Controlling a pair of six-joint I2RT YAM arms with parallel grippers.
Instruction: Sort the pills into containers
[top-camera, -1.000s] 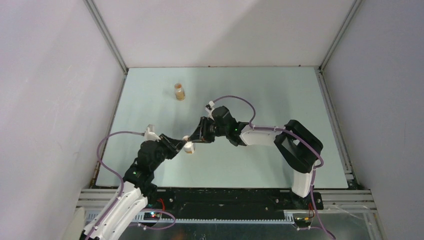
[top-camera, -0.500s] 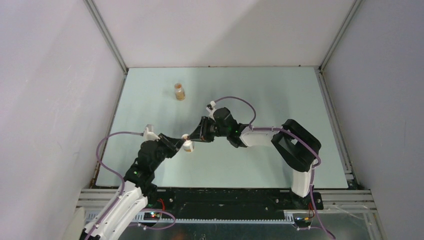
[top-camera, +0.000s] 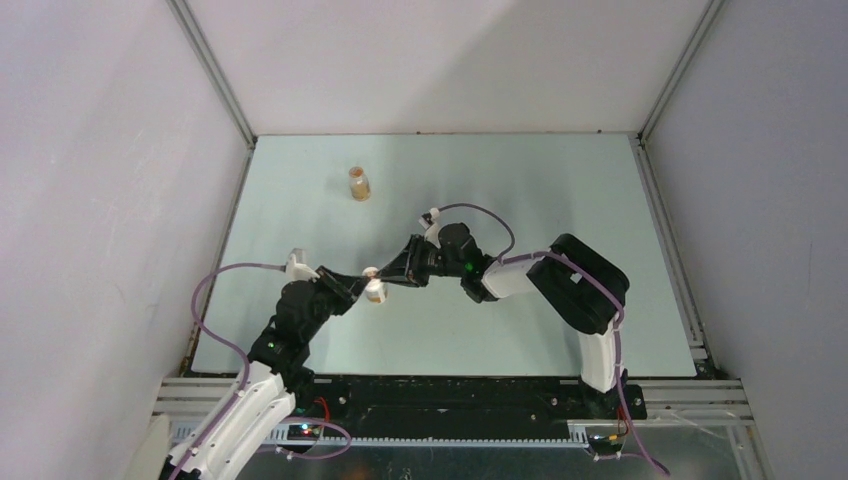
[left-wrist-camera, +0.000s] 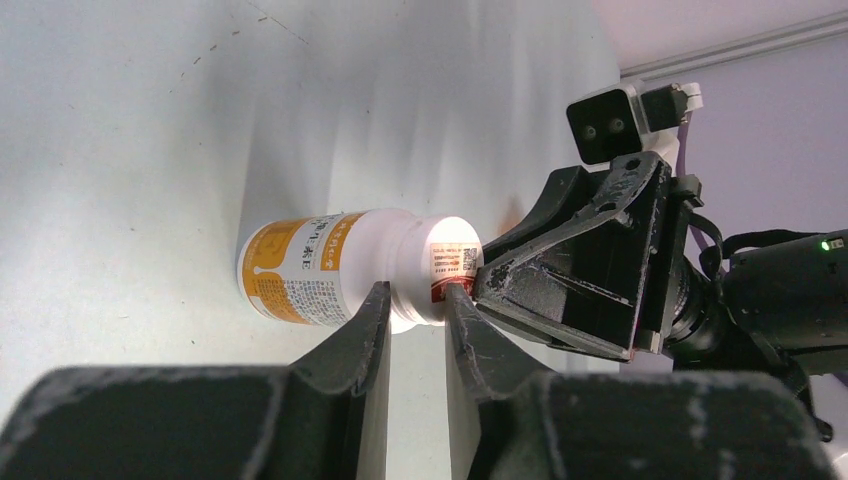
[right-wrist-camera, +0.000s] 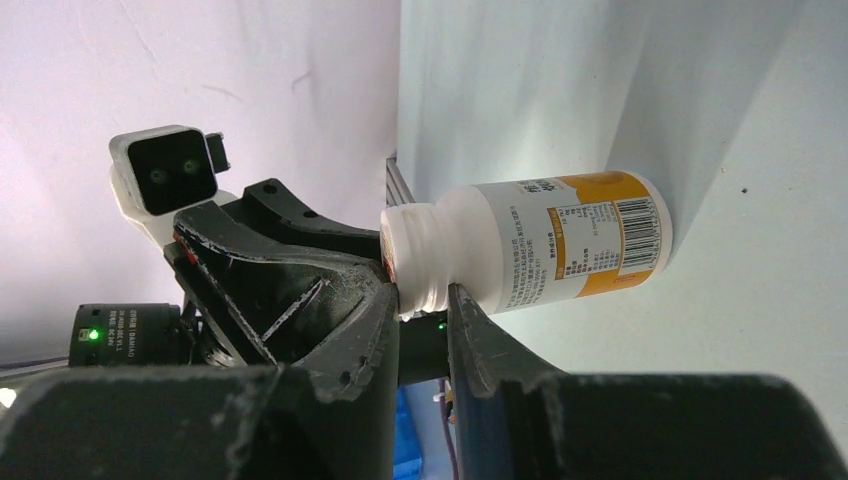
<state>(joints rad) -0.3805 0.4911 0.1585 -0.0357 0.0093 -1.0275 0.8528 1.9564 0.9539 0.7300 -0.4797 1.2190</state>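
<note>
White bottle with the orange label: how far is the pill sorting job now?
Early. Done: nothing shows; no loose pills in view. In hand: left gripper and right gripper both pinch the white bottle at its neck. Left: all sorting; the small jar stands alone farther back.

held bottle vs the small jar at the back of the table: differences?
The white bottle has an orange label; the small jar looks amber all over. The white bottle is clamped at its neck by the left tool and right tool; the small jar stands untouched. The white bottle is mid-table, the small jar farther back. Both are small containers.
</note>
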